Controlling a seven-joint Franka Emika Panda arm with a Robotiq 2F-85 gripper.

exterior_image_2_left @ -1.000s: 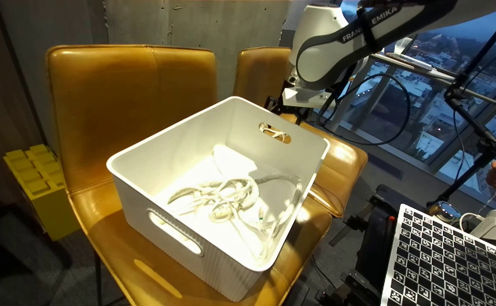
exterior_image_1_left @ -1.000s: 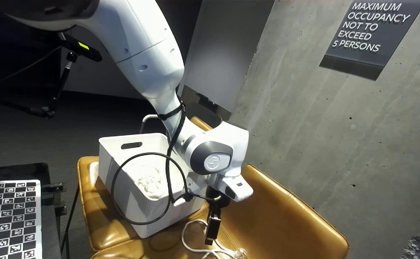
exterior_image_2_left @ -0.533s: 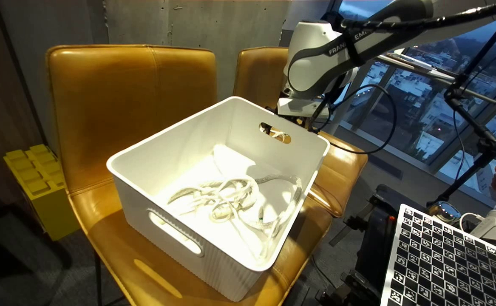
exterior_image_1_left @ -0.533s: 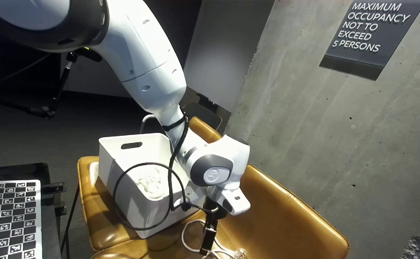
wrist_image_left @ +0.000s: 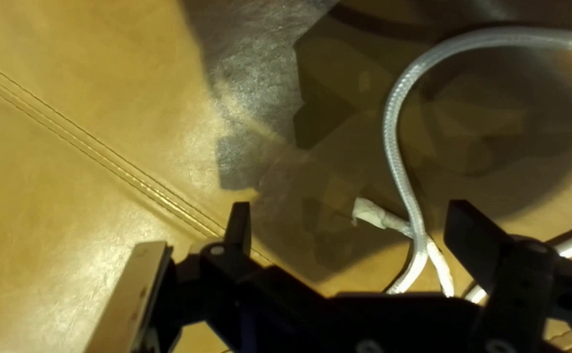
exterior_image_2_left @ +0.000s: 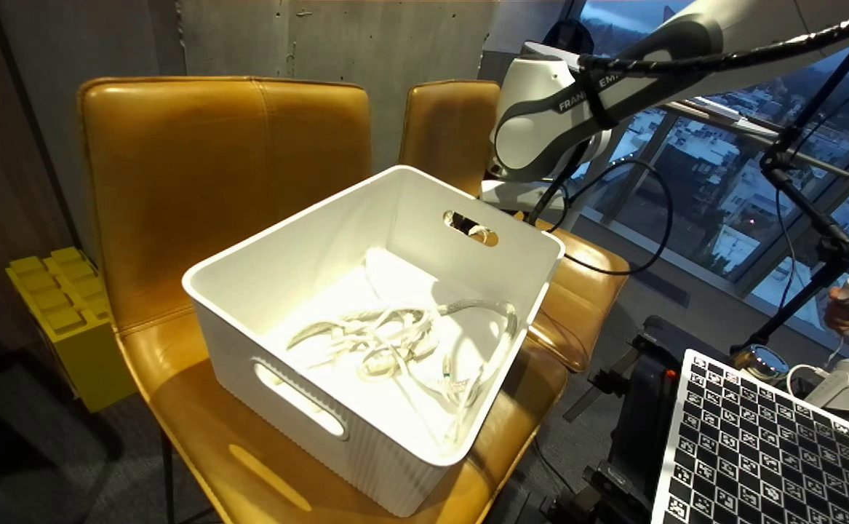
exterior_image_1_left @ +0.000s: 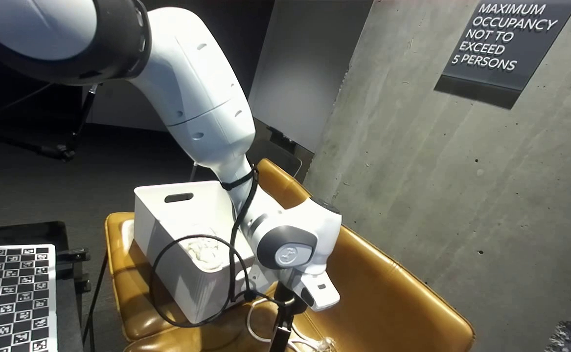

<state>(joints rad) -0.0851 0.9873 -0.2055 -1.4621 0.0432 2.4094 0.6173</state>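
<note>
In an exterior view, your white rope (exterior_image_1_left: 248, 322) lies in a rounded loop on a tan chair (exterior_image_1_left: 383, 298), bunching into loose strands by the bottom edge, near the white bin (exterior_image_1_left: 182, 281).

In an exterior view that looks down into that bin, you see a tangle of pale cords (exterior_image_2_left: 399, 338) across its brightly lit floor; the bin has cut-out handles and stands on a separate tan seat (exterior_image_2_left: 209, 433).

In the wrist view, the rope looks braided and silvery, crossed by a pale wrapped end. Your gripper (wrist_image_left: 348, 211) is spread wide, that crossing showing between the jaws; you cannot tell whether either jaw touches it.
</note>
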